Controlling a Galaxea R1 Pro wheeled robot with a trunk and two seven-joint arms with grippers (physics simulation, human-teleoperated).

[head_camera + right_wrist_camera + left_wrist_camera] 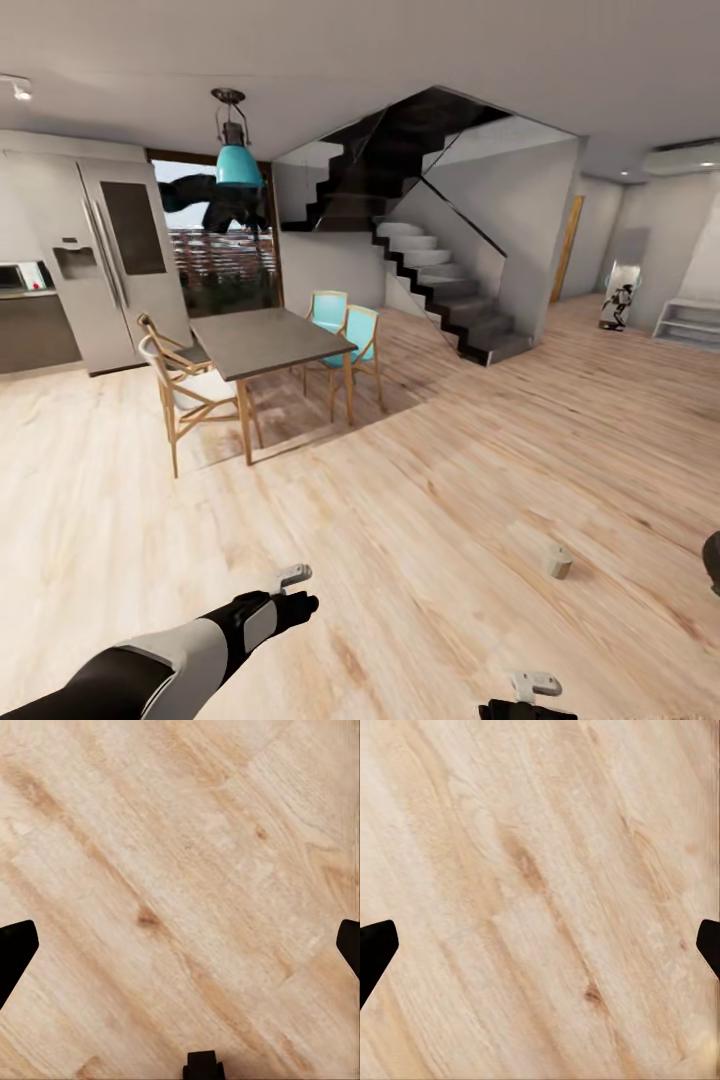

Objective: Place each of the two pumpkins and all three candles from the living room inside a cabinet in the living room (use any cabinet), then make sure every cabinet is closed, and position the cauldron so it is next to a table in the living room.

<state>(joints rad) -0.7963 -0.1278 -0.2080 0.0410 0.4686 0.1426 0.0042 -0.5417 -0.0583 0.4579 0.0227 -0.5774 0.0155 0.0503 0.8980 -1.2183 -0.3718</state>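
Light plank floor (420, 520) is spread below both arms, one candle (557, 561) seen lying on it ahead of the right gripper (180, 937), both left gripper (540, 945) and right held apart, empty.

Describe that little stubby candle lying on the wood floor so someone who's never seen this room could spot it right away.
Start from the dark staircase and come forward over the light wood plank floor toward the robot's right. There lies a short grey-tan cylindrical candle, alone on bare planks. It is far smaller than the grey dining table with turquoise chairs.
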